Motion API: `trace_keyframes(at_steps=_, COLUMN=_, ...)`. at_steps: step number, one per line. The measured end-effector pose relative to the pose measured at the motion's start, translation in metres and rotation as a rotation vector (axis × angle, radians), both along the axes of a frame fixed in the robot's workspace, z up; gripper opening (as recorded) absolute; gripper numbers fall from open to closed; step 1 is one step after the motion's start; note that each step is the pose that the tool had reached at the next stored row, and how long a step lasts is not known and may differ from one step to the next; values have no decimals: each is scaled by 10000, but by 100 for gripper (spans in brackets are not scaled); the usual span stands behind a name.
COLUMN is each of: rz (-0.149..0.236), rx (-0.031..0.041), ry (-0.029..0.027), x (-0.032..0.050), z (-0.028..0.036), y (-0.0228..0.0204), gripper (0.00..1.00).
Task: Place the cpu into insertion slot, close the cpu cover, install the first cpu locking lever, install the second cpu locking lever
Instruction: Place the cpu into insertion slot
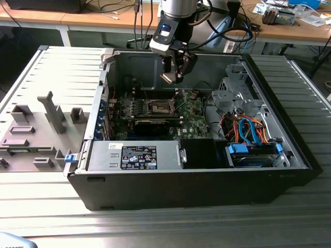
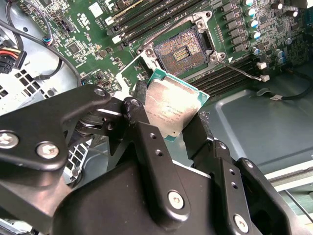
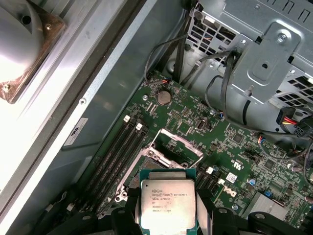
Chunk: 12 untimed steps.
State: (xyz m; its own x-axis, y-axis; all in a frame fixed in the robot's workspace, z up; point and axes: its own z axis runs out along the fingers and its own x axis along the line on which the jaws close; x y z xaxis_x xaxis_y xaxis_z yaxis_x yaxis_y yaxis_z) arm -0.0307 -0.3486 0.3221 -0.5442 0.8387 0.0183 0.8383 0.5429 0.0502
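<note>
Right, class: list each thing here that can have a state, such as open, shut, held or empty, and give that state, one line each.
cpu: held by the end effector, clear of the slot, not yet placed.
end effector: shut on the cpu.
slot: empty, contacts bare.
cover: swung up, open.
case: open, side panel off.

I see the cpu [image 2: 171, 110] pinched in my gripper [image 2: 170, 120], hanging in the air above the insertion slot [image 2: 182, 50], and the cpu cover [image 3: 182, 142] stands tipped up right beside that slot.
</note>
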Motion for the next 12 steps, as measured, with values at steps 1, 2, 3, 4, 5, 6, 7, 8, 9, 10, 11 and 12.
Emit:
trace_keyframes(at_steps=1, rz=-5, rx=0, ry=0, x=0, z=0, y=0, gripper=55)
trace_keyframes(at_steps=2, rz=-8, rx=0, ry=0, x=0, z=0, y=0, gripper=55)
trace_keyframes(at_steps=3, rz=-14, rx=0, ry=0, x=0, z=0, y=0, gripper=55)
trace_keyframes(at_steps=4, rz=-19, rx=0, ry=-1, x=0, z=0, y=0, gripper=55)
trace_keyframes(at_steps=5, rz=-22, rx=0, ry=0, x=0, z=0, y=0, gripper=55)
trace_keyframes(at_steps=6, rz=-27, rx=0, ry=0, x=0, z=0, y=0, gripper=55)
trace_keyframes(at_steps=7, rz=-34, rx=0, ry=0, x=0, z=0, y=0, gripper=55)
trace_keyframes(at_steps=8, rz=-39, rx=0, ry=0, x=0, z=0, y=0, gripper=55)
trace_keyframes(at_steps=9, rz=-44, rx=1, ry=0, x=0, z=0, y=0, gripper=55)
trace_keyframes(at_steps=10, rz=-47, rx=0, ry=-1, x=0, z=0, y=0, gripper=55)
trace_keyframes(at_steps=11, rz=-51, rx=0, ry=0, x=0, z=0, y=0, gripper=55)
trace_keyframes(at_steps=12, rz=-54, rx=0, ry=0, x=0, z=0, y=0, gripper=55)
